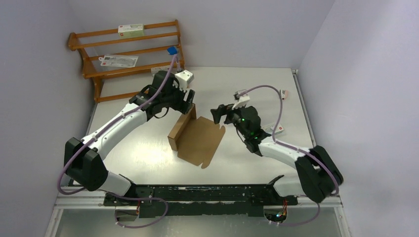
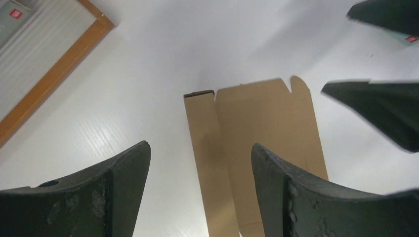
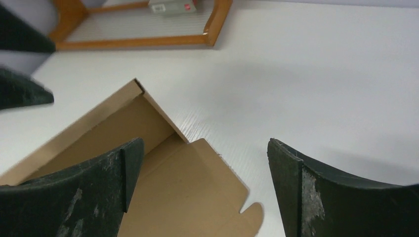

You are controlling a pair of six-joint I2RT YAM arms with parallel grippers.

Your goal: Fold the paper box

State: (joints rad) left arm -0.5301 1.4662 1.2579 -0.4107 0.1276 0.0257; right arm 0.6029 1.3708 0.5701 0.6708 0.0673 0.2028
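Observation:
The paper box [image 1: 197,139] is a brown cardboard sheet lying mid-table, with one long side wall folded upright on its left and a flat panel with tabs to the right. My left gripper [image 1: 188,102] is open and empty, just above the far end of that upright wall. In the left wrist view the box [image 2: 257,133] lies below between the open fingers. My right gripper [image 1: 221,114] is open and empty, hovering beside the box's far right corner. In the right wrist view the box [image 3: 173,182] shows its wall and a rounded tab.
A wooden rack [image 1: 129,54] stands at the back left with small white cartons on its shelves. A small white carton [image 1: 274,129] lies on the table right of my right arm. Another white item [image 1: 284,93] lies further back right.

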